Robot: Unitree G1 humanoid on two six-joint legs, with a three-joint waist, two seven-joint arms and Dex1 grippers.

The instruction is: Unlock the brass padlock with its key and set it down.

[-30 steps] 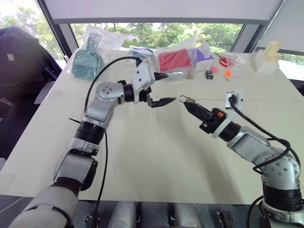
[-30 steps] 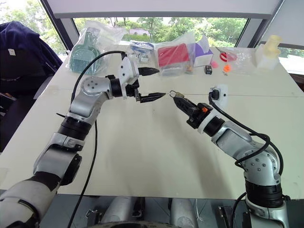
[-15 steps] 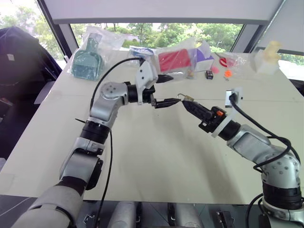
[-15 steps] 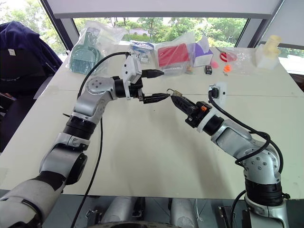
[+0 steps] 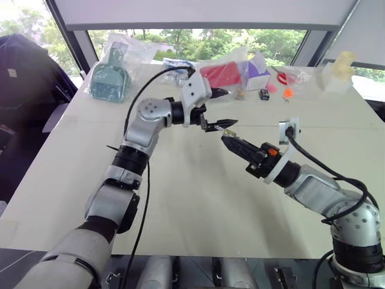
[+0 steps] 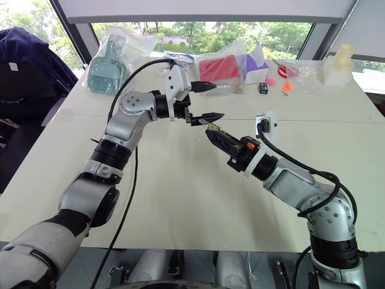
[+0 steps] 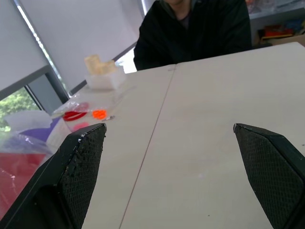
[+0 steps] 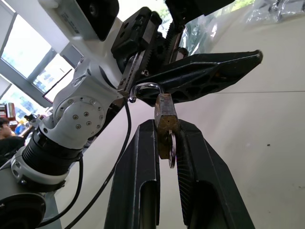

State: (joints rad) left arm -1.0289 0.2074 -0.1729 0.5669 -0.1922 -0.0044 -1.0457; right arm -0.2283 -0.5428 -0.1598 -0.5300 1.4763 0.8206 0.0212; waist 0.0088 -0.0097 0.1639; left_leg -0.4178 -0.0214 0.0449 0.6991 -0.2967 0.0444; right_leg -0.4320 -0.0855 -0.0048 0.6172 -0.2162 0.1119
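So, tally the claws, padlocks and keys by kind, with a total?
Claws: 2, the left claw open, the right claw shut on the padlock
Brass padlock: 1
Key: 1, at the padlock's lower end
Total: 4

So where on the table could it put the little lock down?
The table is bare in the wide middle and near part, under the right tool holding the brass padlock. It's crowded along the far edge by the window, with bagged items.
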